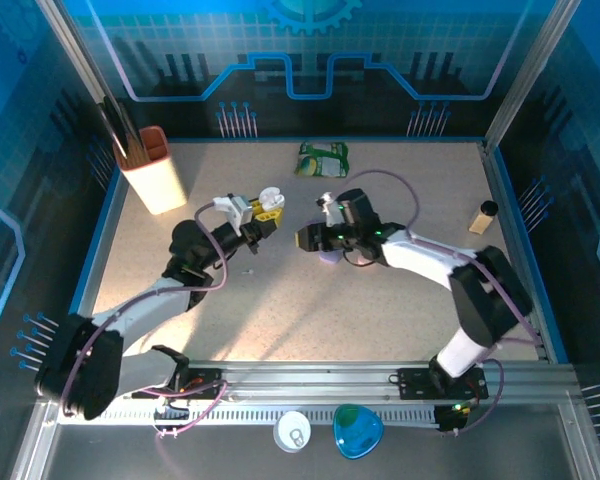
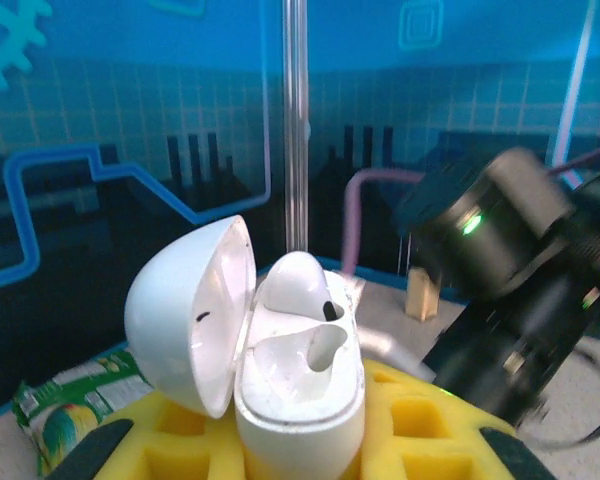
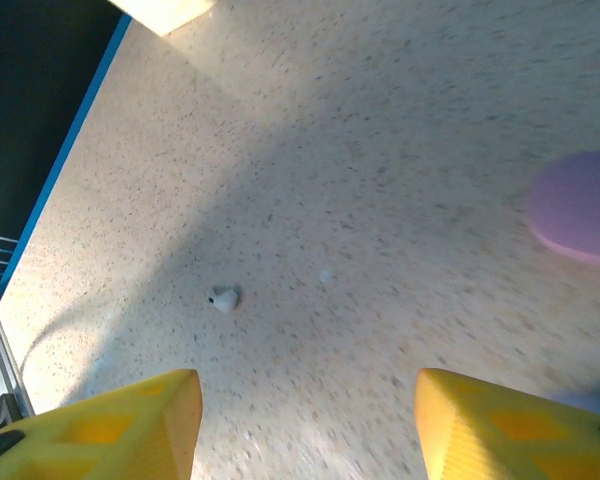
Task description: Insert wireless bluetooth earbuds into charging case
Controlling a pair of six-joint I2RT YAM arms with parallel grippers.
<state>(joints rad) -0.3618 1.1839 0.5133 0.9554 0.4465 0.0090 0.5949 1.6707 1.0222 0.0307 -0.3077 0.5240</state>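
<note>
Presently, the charging case point(image 1: 268, 199) is held off the counter point(image 1: 280, 320) by the left claw point(image 1: 260, 212), whose yellow pads point(image 2: 425, 420) are pressed against the sides of the case's lower half. In the left wrist view the case point(image 2: 300, 395) is seen upright with its lid point(image 2: 185, 315) swung open to the left. One white earbud point(image 2: 295, 282) is seated in the far socket, while the near socket point(image 2: 320, 350) is seen as a hollow.

The right claw point(image 1: 313, 238) is held low over the middle of the counter, just right of the left claw and pointed towards it. In the right wrist view its two yellow fingers point(image 3: 110, 425) are spread well apart, and nothing is gripped between them. A loose earbud point(image 3: 223, 298), tiny and white, is seen lying on the speckled counter beyond the fingers, nearer the left one. A lilac rounded object point(image 3: 580, 210) is seen resting on the counter at the right edge of that view; from above it point(image 1: 330, 257) is partly covered by the right claw.

A green packet point(image 1: 323, 158) is found towards the back of the counter, a pale holder point(image 1: 152, 172) with dark utensils at the back left, and a small tan bottle point(image 1: 483, 216) with a dark cap at the right. A white round case point(image 1: 292, 432) and a teal rounded object point(image 1: 358, 430) are placed near the front rail.
</note>
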